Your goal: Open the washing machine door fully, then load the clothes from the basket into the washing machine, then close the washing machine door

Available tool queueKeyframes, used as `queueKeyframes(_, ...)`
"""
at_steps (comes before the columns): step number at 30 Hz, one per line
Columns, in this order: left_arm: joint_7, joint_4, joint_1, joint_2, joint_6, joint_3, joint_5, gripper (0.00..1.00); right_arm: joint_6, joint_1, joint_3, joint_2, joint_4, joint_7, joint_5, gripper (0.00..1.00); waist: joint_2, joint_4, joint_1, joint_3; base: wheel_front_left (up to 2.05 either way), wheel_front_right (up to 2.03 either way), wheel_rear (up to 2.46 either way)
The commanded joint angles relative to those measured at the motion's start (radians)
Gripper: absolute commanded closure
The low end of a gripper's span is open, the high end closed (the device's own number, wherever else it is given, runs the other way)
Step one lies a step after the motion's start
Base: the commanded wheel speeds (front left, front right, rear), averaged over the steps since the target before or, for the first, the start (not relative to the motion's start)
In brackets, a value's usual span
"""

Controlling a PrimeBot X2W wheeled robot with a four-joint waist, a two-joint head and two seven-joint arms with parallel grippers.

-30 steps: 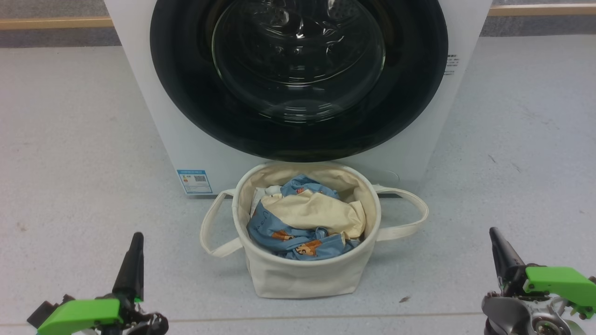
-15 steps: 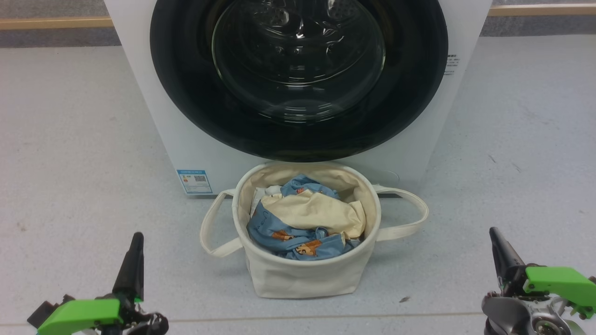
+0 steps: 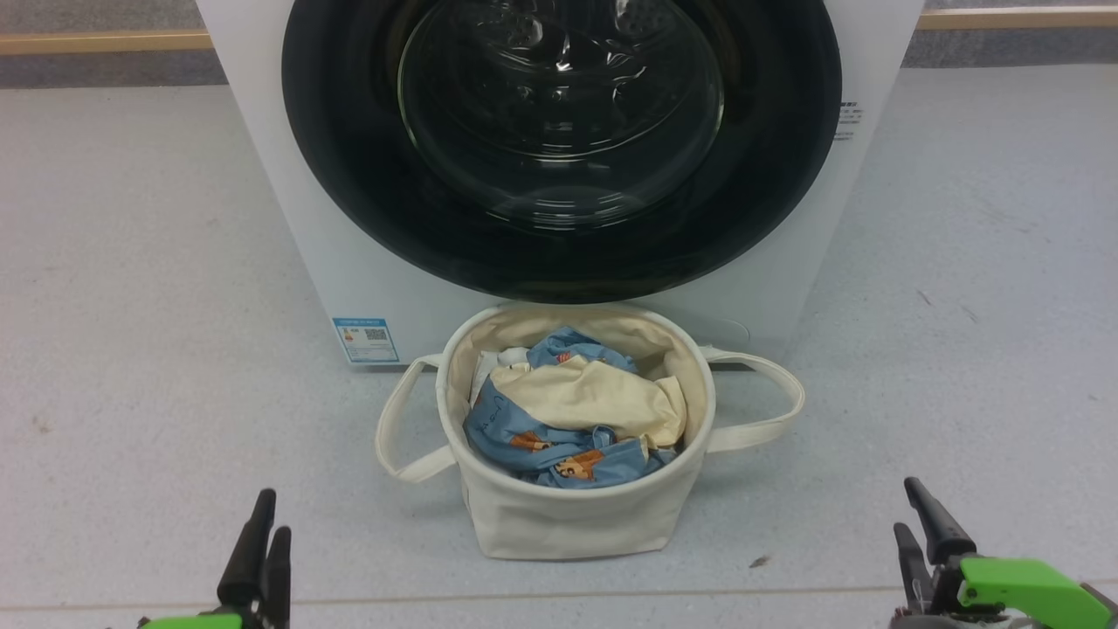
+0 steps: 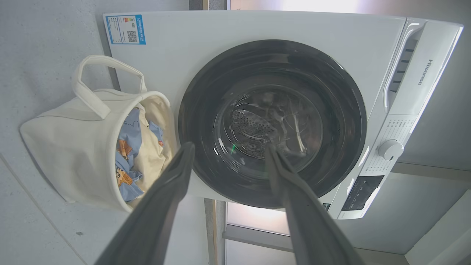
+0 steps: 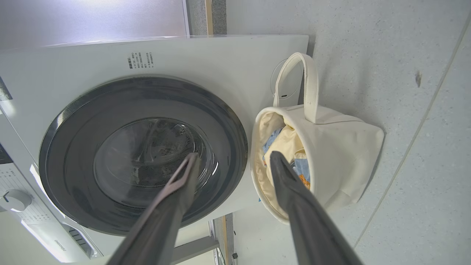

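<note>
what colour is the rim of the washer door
Glossy black, around clear glass; the washing machine door shows it best in the head view.

left end effector (image 3: pixel 272 514), right end effector (image 3: pixel 905 505) — dark fingers (image 4: pixel 162 198), green shells (image 3: pixel 1022 587), perhaps plastic

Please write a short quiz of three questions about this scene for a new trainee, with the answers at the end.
1. True or false: the washing machine door is shut.
2. Where are the clothes? A) in the basket; B) on the floor; C) in the drum.
3. Fill in: the left gripper and the right gripper hold ____.
Key: 1 true; 2 A; 3 nothing, as the fingers of both are spread apart.
</note>
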Motion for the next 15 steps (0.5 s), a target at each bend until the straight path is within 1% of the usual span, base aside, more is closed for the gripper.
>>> queueKeyframes(1, -0.005, -0.03, -0.05, 0.006, 0.0, 0.006, 0.001, 0.0, 0.0, -0.049, -0.014, -0.011, -0.028, -0.003, -0.005, 0.0, 0.0, 0.001, 0.0007, 0.0, 0.0, 0.0, 0.0)
queueKeyframes(15, -0.019, -0.003, -0.091, 0.015, -0.005, 0.013, 0.012, 0.0, 0.0, -0.08, -0.045, 0.012, -0.042, -0.013, -0.039, 0.0, 0.0, 0.009, 0.0, -0.002, 0.0, 0.0, 0.0)
